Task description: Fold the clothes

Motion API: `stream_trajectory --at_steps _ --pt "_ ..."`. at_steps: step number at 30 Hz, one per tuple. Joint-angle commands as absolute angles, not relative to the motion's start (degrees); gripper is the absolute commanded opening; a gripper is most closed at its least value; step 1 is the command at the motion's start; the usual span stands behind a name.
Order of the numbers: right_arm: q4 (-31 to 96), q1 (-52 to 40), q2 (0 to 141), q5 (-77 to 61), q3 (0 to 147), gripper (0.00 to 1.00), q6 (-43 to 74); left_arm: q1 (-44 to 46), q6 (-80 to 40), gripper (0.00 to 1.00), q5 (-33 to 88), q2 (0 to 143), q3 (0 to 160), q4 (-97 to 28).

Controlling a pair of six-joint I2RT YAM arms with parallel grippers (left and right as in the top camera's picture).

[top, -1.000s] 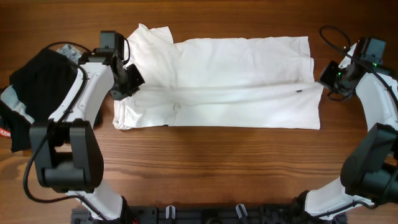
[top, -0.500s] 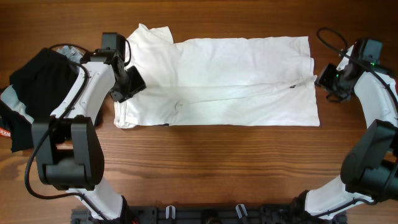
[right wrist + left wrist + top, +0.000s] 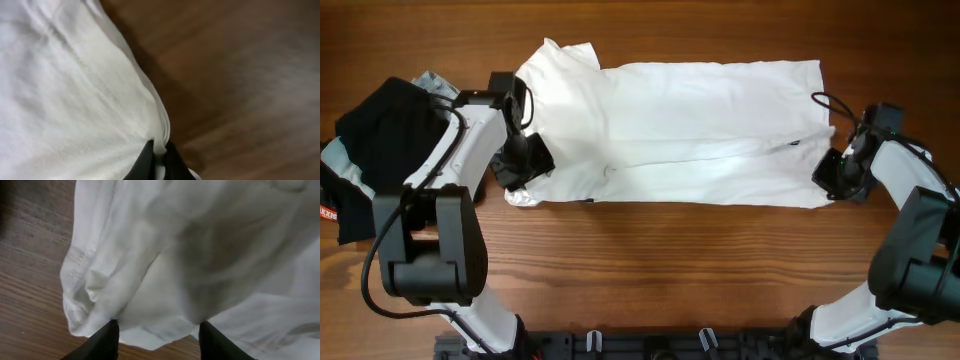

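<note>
I'm watching the right gripper [image 3: 159, 146] pinching the white shirt [image 3: 700, 110] at its right edge, while the left gripper [image 3: 157, 325] is sitting spread wide over the shirt's bunched left edge.

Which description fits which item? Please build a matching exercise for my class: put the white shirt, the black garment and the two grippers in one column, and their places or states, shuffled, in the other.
Column one:
1. white shirt
2. black garment
3. left gripper
4. right gripper

Column two:
A. pinched shut on the shirt's edge
B. spread across the middle of the table
C. open, above bunched white fabric
D. heaped at the table's left side

Pairs: 1-B, 2-D, 3-C, 4-A.
</note>
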State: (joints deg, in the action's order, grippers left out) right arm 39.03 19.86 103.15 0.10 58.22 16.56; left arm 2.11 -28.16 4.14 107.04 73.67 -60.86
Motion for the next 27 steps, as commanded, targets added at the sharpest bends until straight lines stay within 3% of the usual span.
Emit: stream_trajectory --at_steps 1,4,9,14,16,19,26,27 --pt "42.9 26.5 103.5 13.2 58.9 0.04 25.7 1.8 -28.1 0.53 3.6 107.7 73.1 -61.3" --pt "41.4 31.1 102.4 9.2 61.5 0.05 23.6 1.8 -28.0 0.60 8.2 107.7 73.1 -61.3" --pt "41.0 31.4 102.5 6.5 61.5 0.07 22.2 4.6 -27.4 0.64 11.1 107.7 73.1 -61.8" --pt "40.9 31.4 102.5 6.3 61.4 0.08 21.8 7.7 -30.7 0.66 4.8 107.7 73.1 -65.0" --pt "40.9 31.4 102.5 6.3 61.4 0.08 21.8 7.7 -30.7 0.63 4.8 107.7 73.1 -67.0" --pt "40.8 31.4 102.5 6.3 61.4 0.09 21.8 8.7 -30.4 0.47 4.8 107.7 72.6 -67.7" --pt "40.8 31.4 102.5 6.3 61.4 0.09 21.8 12.5 -30.0 0.45 4.8 107.7 62.4 -54.7" --pt "40.8 31.4 102.5 6.3 61.4 0.09 21.8 12.5 -30.0 0.24 4.1 107.7 62.2 -53.8"
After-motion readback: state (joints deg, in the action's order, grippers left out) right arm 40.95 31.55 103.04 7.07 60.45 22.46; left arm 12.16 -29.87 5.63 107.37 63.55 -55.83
